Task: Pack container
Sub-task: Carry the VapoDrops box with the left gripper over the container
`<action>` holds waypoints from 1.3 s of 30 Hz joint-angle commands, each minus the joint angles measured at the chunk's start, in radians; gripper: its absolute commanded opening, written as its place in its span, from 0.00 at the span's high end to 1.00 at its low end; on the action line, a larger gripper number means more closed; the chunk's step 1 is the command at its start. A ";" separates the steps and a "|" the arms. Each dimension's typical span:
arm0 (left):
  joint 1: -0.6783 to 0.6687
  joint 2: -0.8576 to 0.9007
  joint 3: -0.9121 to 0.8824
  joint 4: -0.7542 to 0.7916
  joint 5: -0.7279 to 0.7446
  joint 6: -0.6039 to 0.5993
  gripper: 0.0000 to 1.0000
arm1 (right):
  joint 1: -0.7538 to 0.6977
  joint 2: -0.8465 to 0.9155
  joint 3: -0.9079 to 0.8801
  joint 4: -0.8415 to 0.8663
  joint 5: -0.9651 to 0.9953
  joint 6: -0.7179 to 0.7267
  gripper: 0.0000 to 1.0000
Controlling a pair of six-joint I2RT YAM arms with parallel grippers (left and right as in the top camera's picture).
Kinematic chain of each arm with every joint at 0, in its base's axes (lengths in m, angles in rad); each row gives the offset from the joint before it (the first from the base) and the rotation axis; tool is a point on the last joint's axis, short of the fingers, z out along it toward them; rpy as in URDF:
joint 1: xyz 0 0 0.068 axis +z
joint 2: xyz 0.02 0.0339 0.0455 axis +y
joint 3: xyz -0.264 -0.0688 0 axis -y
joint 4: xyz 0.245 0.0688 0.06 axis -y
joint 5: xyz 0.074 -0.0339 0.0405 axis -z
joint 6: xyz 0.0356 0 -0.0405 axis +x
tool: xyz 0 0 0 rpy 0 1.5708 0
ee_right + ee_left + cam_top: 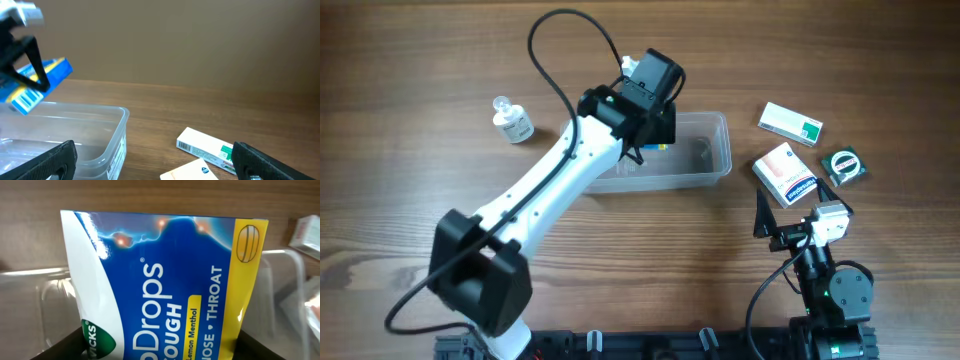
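blue cough-drop bag [165,280] sits clamped in my left pincer [162,347], held above the clear container [720,150] on the tabletop [400,180] so it can drop inside; my right pincer [155,165] rests gaping aside.

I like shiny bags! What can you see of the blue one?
The bag is a glossy pouch, blue with white and yellow parts, printed with "Drops", "Cough", "Lemon Menthol" and a green Vicks logo. The left gripper pinches one end, holding it tilted over the clear container. A barcode shows.
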 commanded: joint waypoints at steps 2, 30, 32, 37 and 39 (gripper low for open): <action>0.005 0.013 0.007 -0.009 -0.017 -0.148 0.30 | -0.001 -0.005 -0.002 0.003 -0.009 -0.010 0.00; 0.002 0.020 -0.151 0.062 -0.021 -0.155 0.29 | -0.001 -0.005 -0.002 0.003 -0.009 -0.010 0.00; 0.002 0.028 -0.152 0.060 -0.020 -0.156 0.28 | -0.001 -0.005 -0.002 0.003 -0.009 -0.010 0.00; 0.002 0.054 -0.152 0.031 -0.020 -0.132 0.32 | -0.001 -0.005 -0.002 0.003 -0.009 -0.010 0.00; 0.002 0.051 -0.152 0.023 -0.020 -0.130 0.36 | -0.001 -0.005 -0.002 0.003 -0.009 -0.010 0.00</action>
